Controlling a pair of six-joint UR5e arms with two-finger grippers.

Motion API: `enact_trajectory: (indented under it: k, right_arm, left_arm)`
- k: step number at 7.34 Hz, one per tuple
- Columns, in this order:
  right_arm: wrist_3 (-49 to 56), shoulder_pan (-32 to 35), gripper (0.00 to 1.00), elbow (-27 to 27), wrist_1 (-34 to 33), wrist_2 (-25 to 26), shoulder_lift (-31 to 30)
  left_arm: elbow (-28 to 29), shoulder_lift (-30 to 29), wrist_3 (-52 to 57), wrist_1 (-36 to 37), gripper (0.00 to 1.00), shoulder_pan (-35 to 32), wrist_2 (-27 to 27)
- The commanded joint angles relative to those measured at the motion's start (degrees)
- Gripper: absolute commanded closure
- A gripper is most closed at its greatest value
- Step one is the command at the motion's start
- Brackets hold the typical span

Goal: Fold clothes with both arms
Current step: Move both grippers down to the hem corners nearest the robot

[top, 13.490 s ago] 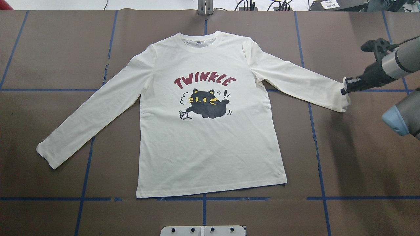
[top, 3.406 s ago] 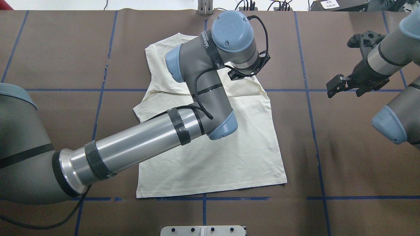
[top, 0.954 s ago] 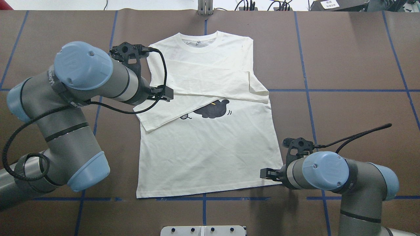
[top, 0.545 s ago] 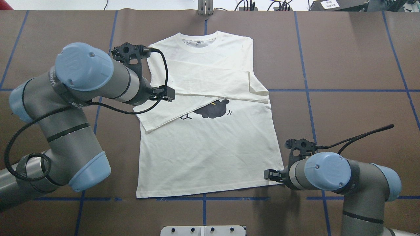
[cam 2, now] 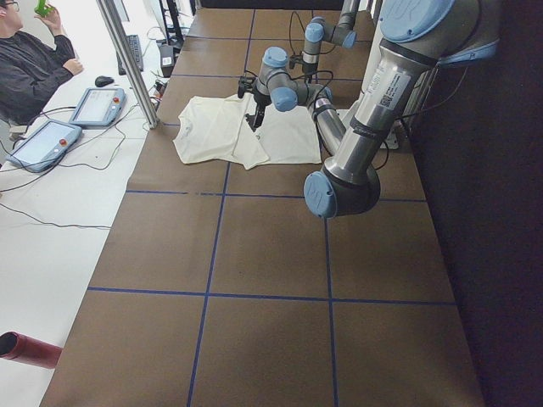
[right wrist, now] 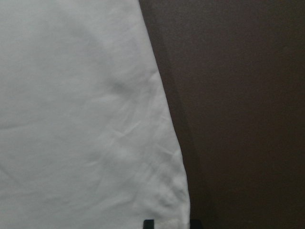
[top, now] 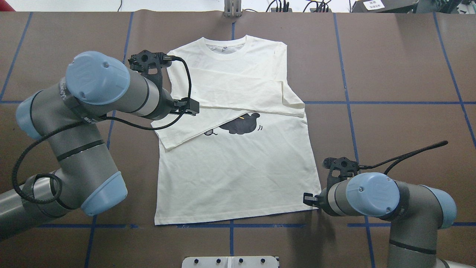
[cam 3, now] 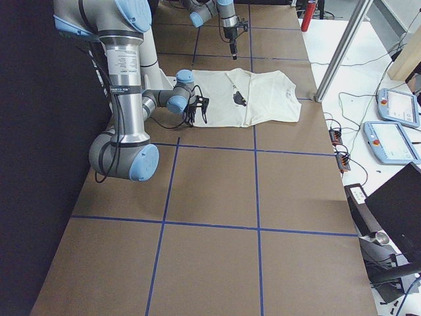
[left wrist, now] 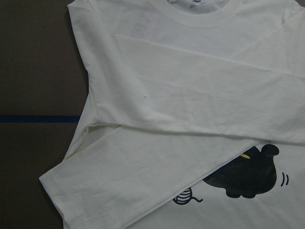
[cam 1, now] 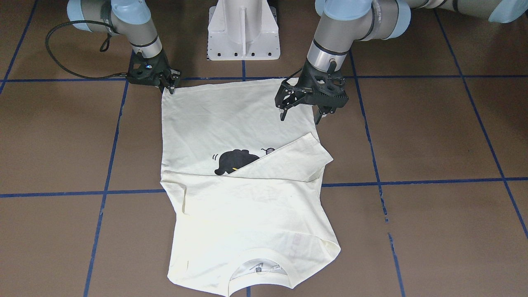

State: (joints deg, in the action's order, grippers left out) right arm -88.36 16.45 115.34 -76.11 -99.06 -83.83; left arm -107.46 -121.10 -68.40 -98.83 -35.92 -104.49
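Left gripper (cam 1: 300,120) fingers spread; right gripper (cam 1: 169,88) slightly parted.

Count. Shirt (top: 238,175): 1. Cat print (top: 238,125): 1. Arms: 2, left arm (top: 111,96) and right arm (top: 372,193). Grippers: 2, left gripper (cam 1: 300,119), right gripper (cam 1: 170,88). White pedestal (cam 1: 243,29): 1. Surface (top: 409,74): 1. Operator (cam 2: 25,72): 1. Pendants: 2, near pendant (cam 3: 389,141), far pendant (cam 3: 396,104).

Shirt (left wrist: 190,95), cream-white, lies flat and fills most of the frame. Cat print (left wrist: 245,174), black, partly showing. A folded sleeve (left wrist: 124,176) runs slantwise across the cat print's upper left, its cuff end well left of the print. Yarn-ball drawing (left wrist: 185,196) just left of the cat print. Ribbed collar (left wrist: 205,16) well above it. Brown table (left wrist: 33,62) far left of it, crossed by a blue tape line (left wrist: 38,119).
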Motion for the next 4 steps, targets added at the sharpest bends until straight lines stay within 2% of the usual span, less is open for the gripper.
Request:
enact_trajectory:
  k: [1,3,4]
  right_arm:
    - [-2.15,0.08,1.00,0.93,0.00,0.10,-0.02]
    - [-2.35,0.08,1.00,2.24,0.00,0.18,-0.02]
    - [-2.35,0.34,1.00,3.73,0.00,0.18,0.15]
  left_arm:
    - [0.06,0.16,-0.07,-0.22,0.01,0.06,0.16]
    - [0.15,0.34,-0.07,-0.13,0.01,0.15,0.16]
    - [1.54,1.03,-3.38,-0.30,0.01,0.93,0.07]
